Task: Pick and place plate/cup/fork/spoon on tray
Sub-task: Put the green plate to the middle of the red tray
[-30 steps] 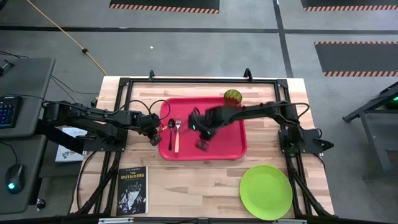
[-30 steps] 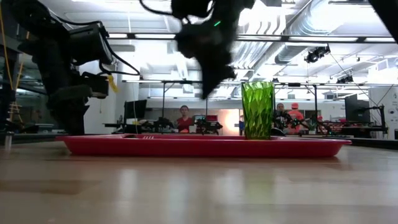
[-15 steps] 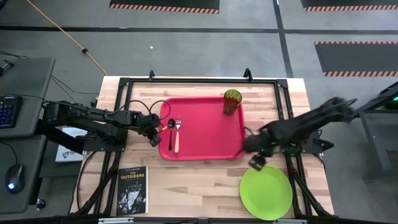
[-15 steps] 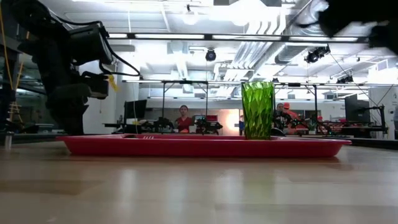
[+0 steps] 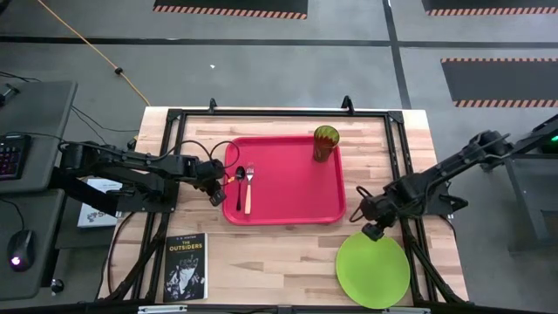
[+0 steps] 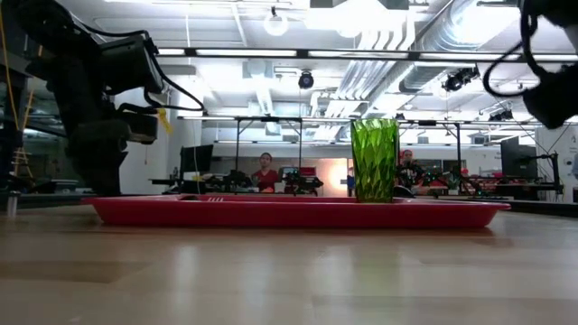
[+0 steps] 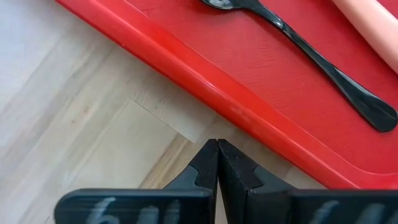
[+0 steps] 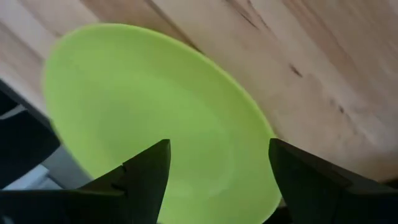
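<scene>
The red tray [image 5: 288, 205] lies mid-table. On it stand the green cup [image 5: 326, 142] at its far right corner, and the dark spoon [image 5: 240, 185] and orange-handled fork [image 5: 248, 192] lie side by side at its left. The lime-green plate [image 5: 373, 269] lies flat on the wood at the near right. My right gripper [image 5: 371, 229] hovers open above the plate's far edge [image 8: 186, 124], touching nothing. My left gripper [image 7: 217, 163] is shut, just off the tray's left rim [image 7: 205, 93], beside the spoon [image 7: 311, 56].
A black book [image 5: 186, 266] lies at the table's near left corner. Black frame rails [image 5: 279, 113] run around the table's edges. Bare wood lies between the tray's near rim and the table's near edge. People sit far behind the table [image 6: 267, 171].
My right gripper has left the tray's middle, swung toward the table's right and near edges, and come over the plate's far edge. Its fingers stand open now. The cup, spoon, fork and plate have kept their places.
</scene>
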